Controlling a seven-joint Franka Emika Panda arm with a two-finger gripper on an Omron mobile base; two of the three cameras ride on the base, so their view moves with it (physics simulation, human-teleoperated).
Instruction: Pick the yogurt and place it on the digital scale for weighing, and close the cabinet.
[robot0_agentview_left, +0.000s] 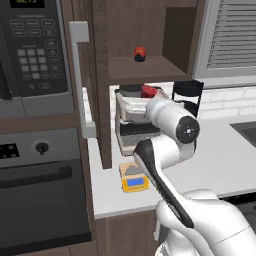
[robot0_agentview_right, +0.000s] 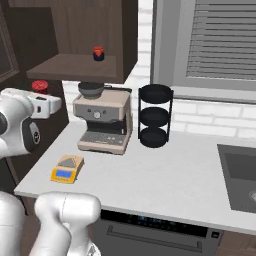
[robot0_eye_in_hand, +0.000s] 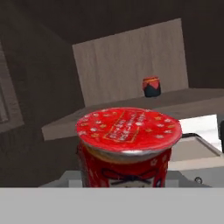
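Note:
The yogurt (robot0_eye_in_hand: 127, 142), a red cup with a patterned red lid, sits right in front of the hand camera, and my gripper (robot0_agentview_left: 145, 98) is shut on it. It hangs in the air in front of the open cabinet (robot0_agentview_left: 140, 67), above the coffee machine (robot0_agentview_left: 131, 125); from the right it shows as a red yogurt (robot0_agentview_right: 40, 86) atop my white hand. The digital scale (robot0_agentview_left: 134, 179), yellow-orange with a blue display, lies on the counter below and nearer to me, scale (robot0_agentview_right: 66, 169) with its plate bare. The cabinet door (robot0_agentview_left: 80, 75) stands open.
A small red-and-dark-blue jar (robot0_agentview_left: 140, 54) stands on the cabinet shelf. A black three-tier rack (robot0_agentview_right: 155, 116) stands right of the coffee machine. The microwave (robot0_agentview_left: 30, 50) and oven (robot0_agentview_left: 40, 190) are to the left, and a sink (robot0_agentview_right: 240, 175) is at the far right.

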